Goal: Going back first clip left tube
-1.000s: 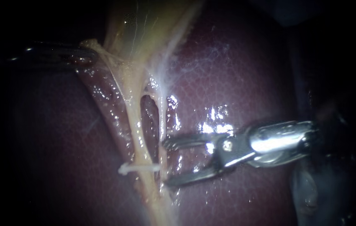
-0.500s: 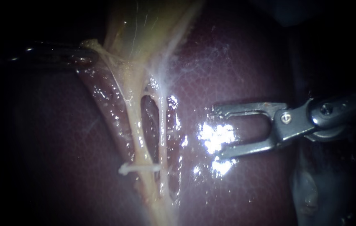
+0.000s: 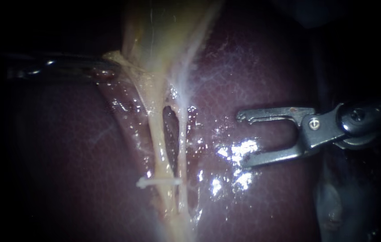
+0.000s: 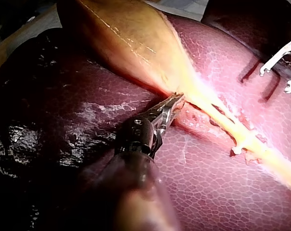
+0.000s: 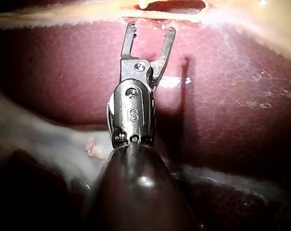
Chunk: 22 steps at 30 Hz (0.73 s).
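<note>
Backing away from the tubes, the slender metal right instrument (image 3: 242, 140) had gone from just beside the clip a second earlier to a spot well apart from both tubes, over the glossy dark-red liver (image 3: 266, 67). Across the last half second it had hardly shifted against the tissue. Its forked pincer stood released, with a plain gap between the prongs and nothing inside it. The dark left instrument (image 4: 173, 102) had its pincer clenched on the edge of the yellow-green gallbladder (image 3: 163, 27) where that narrowed, drawing it sideways.

The pale yellow left tube (image 3: 158, 134) ran down from the gallbladder's neck, with the thinner whitish right tube (image 3: 182, 148) close beside it and a dark slit of a window between them. The small white clip (image 3: 159, 182) sat across the left tube low down, below that window, and its far end reached toward the right tube. Whether it touched that tube could not be told.

The left tube looked soft, wet and slick, a thin cord under tension that would probably stretch and then tear rather than resist. The clip seemed light and stiff, and a knock would likely drag it along or off the tube. If a hold were needed, the safer place appeared to be broadside on the free stretch beside the window, above the clip and never on it, with a gentle squeeze.
</note>
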{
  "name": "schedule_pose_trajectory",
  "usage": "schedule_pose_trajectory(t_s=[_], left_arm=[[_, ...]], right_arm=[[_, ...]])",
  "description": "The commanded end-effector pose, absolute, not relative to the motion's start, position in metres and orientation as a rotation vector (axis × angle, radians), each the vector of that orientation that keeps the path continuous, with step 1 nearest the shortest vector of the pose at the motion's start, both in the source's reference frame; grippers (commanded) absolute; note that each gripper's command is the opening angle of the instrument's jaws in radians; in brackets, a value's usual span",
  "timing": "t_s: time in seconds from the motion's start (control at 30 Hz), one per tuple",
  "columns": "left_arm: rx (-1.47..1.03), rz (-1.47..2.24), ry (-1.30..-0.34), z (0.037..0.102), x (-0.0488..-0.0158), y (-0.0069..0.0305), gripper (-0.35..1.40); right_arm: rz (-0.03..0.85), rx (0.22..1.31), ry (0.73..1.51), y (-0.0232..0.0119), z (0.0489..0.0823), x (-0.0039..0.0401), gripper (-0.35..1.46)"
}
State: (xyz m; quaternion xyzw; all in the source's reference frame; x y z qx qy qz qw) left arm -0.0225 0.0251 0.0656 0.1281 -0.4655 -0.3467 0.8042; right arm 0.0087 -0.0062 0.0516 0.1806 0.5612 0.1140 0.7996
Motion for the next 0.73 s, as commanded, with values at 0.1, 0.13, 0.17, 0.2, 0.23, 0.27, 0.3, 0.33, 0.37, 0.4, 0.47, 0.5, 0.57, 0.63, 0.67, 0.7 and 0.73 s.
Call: schedule_pose_trajectory(t_s=[0.1,0.13,0.17,0.2,0.23,0.27,0.3,0.33,0.37,0.4,0.47,0.5,0.57,0.63,0.67,0.7,0.73], left_arm=[[0.277,-0.738,-0.991,0.0663,-0.023,0.0249,-0.35],[0.277,-0.738,-0.988,0.0664,-0.0231,0.0249,-0.35],[0.279,-0.736,-0.989,0.0666,-0.0232,0.0248,-0.35],[0.279,-0.735,-0.986,0.0667,-0.0233,0.0248,-0.35],[0.281,-0.734,-0.987,0.0668,-0.0234,0.0247,-0.35],[0.28,-0.734,-0.987,0.0669,-0.0234,0.0247,-0.35],[0.28,-0.734,-0.987,0.0669,-0.0235,0.0247,-0.35],[0.28,-0.733,-0.985,0.067,-0.0235,0.0247,-0.35],[0.283,-0.732,-0.986,0.067,-0.0235,0.0246,-0.35],[0.283,-0.732,-0.986,0.067,-0.0236,0.0246,-0.35],[0.283,-0.732,-0.986,0.067,-0.0236,0.0246,-0.35],[0.283,-0.731,-0.986,0.067,-0.0236,0.0247,-0.35],[0.283,-0.731,-0.986,0.067,-0.0236,0.0247,-0.35],[0.283,-0.731,-0.986,0.067,-0.0236,0.0246,-0.35],[0.283,-0.731,-0.986,0.067,-0.0235,0.0246,-0.35],[0.283,-0.731,-0.986,0.067,-0.0235,0.0246,-0.35],[0.283,-0.731,-0.986,0.0669,-0.0235,0.0246,-0.35]], right_arm=[[0.244,0.387,1.204,-0.0063,0.0516,0.0086,0.5],[0.244,0.387,1.204,-0.0063,0.0516,0.0086,0.5],[0.244,0.387,1.204,-0.0063,0.0516,0.0086,0.5],[0.244,0.387,1.204,-0.0063,0.0516,0.0086,0.5],[0.239,0.384,1.205,-0.0063,0.0516,0.0086,0.5],[0.239,0.384,1.205,-0.0063,0.0516,0.0086,0.5],[0.239,0.384,1.205,-0.0063,0.0516,0.0086,0.5],[0.239,0.384,1.205,-0.0063,0.0516,0.0086,0.5],[0.239,0.384,1.205,-0.0063,0.0516,0.0086,0.5],[0.239,0.384,1.205,-0.0063,0.0516,0.0086,0.5],[0.239,0.384,1.205,-0.0063,0.0516,0.0086,0.5],[0.239,0.384,1.205,-0.0063,0.0516,0.0086,0.5],[0.234,0.38,1.206,-0.0063,0.0516,0.0086,0.5],[0.234,0.38,1.206,-0.0063,0.0516,0.0086,0.5],[0.234,0.38,1.206,-0.0063,0.0516,0.0087,0.5],[0.234,0.38,1.206,-0.0063,0.0516,0.0087,0.5],[0.235,0.38,1.206,-0.0063,0.0516,0.0087,0.5]])
